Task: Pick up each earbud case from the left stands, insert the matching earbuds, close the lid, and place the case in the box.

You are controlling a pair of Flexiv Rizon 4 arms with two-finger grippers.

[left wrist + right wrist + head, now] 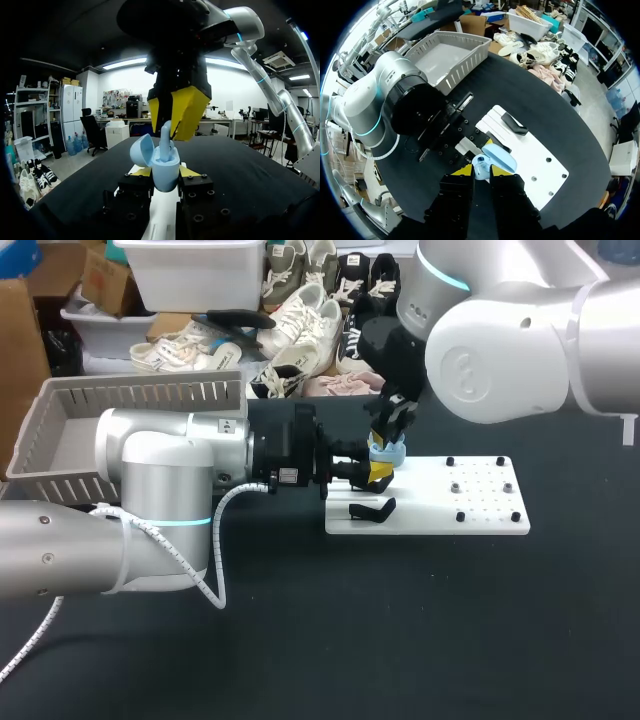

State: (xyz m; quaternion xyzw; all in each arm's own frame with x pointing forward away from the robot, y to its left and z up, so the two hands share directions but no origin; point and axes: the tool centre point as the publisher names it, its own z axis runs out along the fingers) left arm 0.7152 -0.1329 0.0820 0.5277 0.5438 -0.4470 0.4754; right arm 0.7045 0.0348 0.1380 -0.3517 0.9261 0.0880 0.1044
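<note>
A light blue earbud case sits upright between the yellow tips of my left gripper, which is shut on it from both sides, its lid swung open. From above, my right gripper pinches a light blue earbud whose lower end is in the case's opening. In the head view the two grippers meet over the left end of the white board, the case between the left gripper and the right gripper. Seen from the right wrist, the open case lies just ahead of the right gripper.
A black stand lies on the board's left part, close under the grippers. Small black pegs and screws dot the board's right half. A grey slatted basket stands at the table's back left, behind my left arm.
</note>
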